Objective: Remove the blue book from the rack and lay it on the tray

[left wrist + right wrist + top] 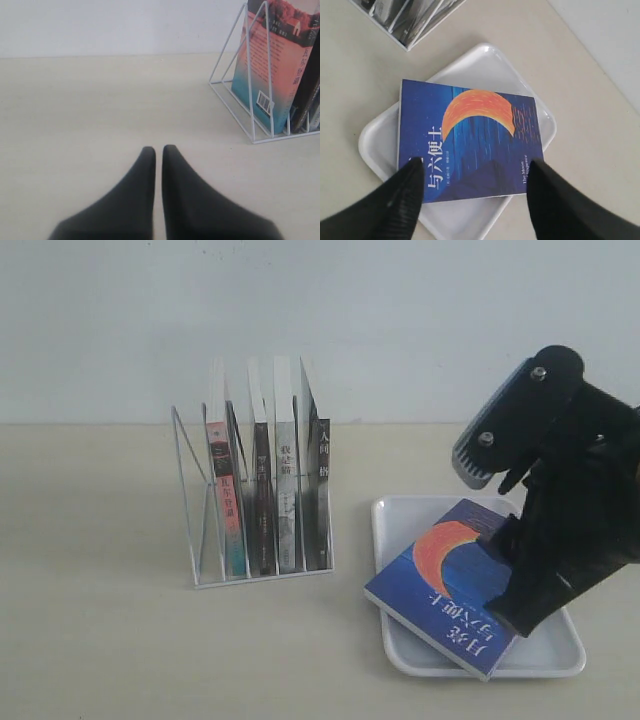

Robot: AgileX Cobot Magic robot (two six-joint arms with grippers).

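Crookedly, blue book [450,585] on tray [398,516], right tool [475,165] spread above, left tool [158,149] clenched empty, rack [260,576] nearby.

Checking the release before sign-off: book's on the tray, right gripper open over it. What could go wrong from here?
1. The blue book lies skewed, corners past the rim of the tray, so it may sit propped on the rim and slide off.
2. The right gripper is open, fingers flanking the book's edge; retracting could snag and drag it.

The blue book [450,580] has a smooth paper cover, the tray [400,525] is glossy white plastic, the rack [260,578] thin white metal wire.
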